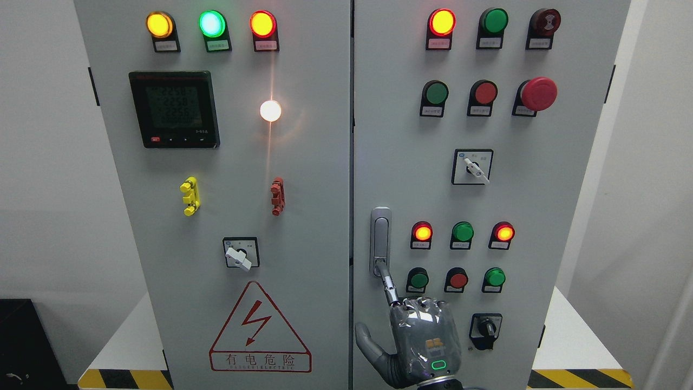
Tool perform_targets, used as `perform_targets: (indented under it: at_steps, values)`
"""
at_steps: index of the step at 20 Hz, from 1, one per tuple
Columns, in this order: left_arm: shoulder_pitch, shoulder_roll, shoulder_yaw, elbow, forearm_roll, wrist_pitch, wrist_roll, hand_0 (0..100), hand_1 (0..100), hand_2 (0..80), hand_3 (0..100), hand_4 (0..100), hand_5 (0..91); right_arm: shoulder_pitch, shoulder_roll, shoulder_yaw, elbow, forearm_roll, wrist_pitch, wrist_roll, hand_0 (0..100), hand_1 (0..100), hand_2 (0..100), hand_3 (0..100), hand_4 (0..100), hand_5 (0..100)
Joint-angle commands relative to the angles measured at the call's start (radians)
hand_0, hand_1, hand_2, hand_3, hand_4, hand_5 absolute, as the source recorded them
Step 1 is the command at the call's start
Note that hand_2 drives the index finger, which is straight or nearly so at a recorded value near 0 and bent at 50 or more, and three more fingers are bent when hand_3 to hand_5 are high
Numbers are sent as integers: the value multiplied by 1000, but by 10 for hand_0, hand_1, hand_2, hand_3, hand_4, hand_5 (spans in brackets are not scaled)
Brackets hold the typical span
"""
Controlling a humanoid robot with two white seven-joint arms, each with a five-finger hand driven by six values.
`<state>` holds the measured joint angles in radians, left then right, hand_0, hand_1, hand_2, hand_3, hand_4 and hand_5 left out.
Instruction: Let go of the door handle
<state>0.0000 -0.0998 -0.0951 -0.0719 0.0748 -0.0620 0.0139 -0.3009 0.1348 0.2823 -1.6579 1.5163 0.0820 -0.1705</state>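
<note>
The silver door handle (380, 238) stands upright on the left edge of the right cabinet door (541, 162). My right hand (419, 336) comes up from the bottom edge just below it, with its back toward the camera. Its index finger (389, 284) stretches up and its tip touches the handle's lower end. The other fingers are curled into the palm and the thumb (368, 341) sticks out to the left. The hand does not wrap around the handle. Both cabinet doors look closed. My left arm is out of the picture.
The right door carries lit indicator lamps, push buttons, a red emergency stop (537, 93) and rotary switches (472, 167). A meter (174, 109), lamps and a high-voltage warning triangle (260, 330) are on the left door. Yellow-black floor tape (579, 378) runs along the cabinet's base.
</note>
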Motion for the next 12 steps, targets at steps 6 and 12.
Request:
perform_targets:
  at_steps: [6, 12]
  values:
    - [17, 0, 0, 0, 0, -1, 0, 120, 556, 0, 0, 0, 0, 5, 0, -2, 4, 1, 1, 3, 364, 238, 118, 1000, 1000, 1000]
    - [17, 0, 0, 0, -1, -1, 0, 120, 556, 0, 0, 0, 0, 5, 0, 0, 4, -1, 1, 20, 365, 238, 119, 1000, 1000, 1000]
